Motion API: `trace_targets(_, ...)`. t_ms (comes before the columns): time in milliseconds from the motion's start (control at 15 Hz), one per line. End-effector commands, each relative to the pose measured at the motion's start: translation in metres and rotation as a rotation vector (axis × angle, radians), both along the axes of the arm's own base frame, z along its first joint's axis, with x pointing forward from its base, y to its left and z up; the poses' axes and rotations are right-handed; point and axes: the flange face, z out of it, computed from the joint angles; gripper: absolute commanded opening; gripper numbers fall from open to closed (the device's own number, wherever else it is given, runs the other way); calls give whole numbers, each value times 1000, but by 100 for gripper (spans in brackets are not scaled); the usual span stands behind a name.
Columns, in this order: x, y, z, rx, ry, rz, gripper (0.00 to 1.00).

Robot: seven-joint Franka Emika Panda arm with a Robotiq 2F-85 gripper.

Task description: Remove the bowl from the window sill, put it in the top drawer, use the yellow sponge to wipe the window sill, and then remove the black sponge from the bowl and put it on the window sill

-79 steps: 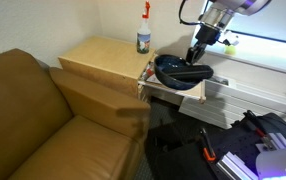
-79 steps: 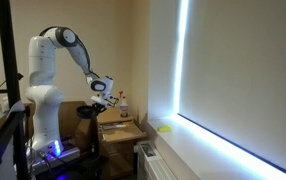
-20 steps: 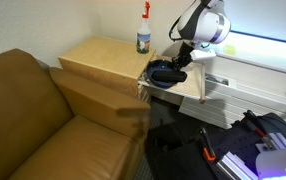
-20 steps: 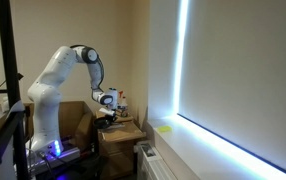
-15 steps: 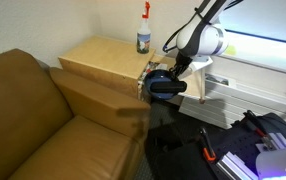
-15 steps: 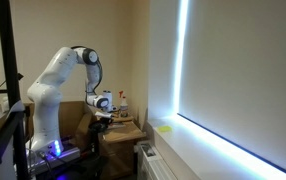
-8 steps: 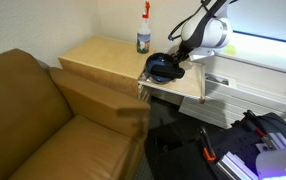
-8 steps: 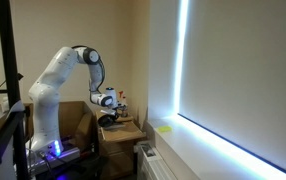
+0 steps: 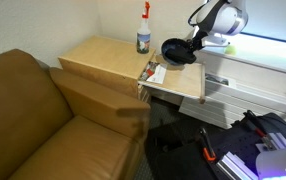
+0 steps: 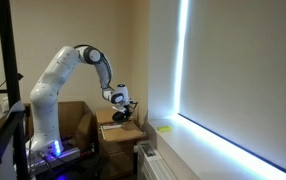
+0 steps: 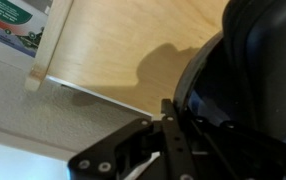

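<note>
bowl raised, held in end effector

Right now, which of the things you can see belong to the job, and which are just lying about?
Part of the job:
- bowl, held up in the claw
- top drawer, pulled open
- yellow sponge
- window sill
- black sponge: not visible

Just lying about:
- spray bottle
- couch
- gear on the floor
</note>
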Motion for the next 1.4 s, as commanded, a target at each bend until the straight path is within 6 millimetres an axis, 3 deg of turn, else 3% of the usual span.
trace_targets(0,-9,2,-23,16,67,-15,2)
trace_targets(200,-21,-3,-57,51,153,-44,2)
trace_targets(533,-26,-13,-74,125,212,-115,2)
trace_targets(600,-52,19,-65,134,228,-134,2)
trace_targets(800,-76,42,-70,173,302,-195,2)
trace_targets(1133,-94,64,-66,172,291,-256,2)
trace_targets(1200,-96,67,-65,173,283,-255,15)
trace_targets(1267,-98,69,-65,169,272,-252,3)
trace_targets(1333,-97,68,-63,167,248,-260,5)
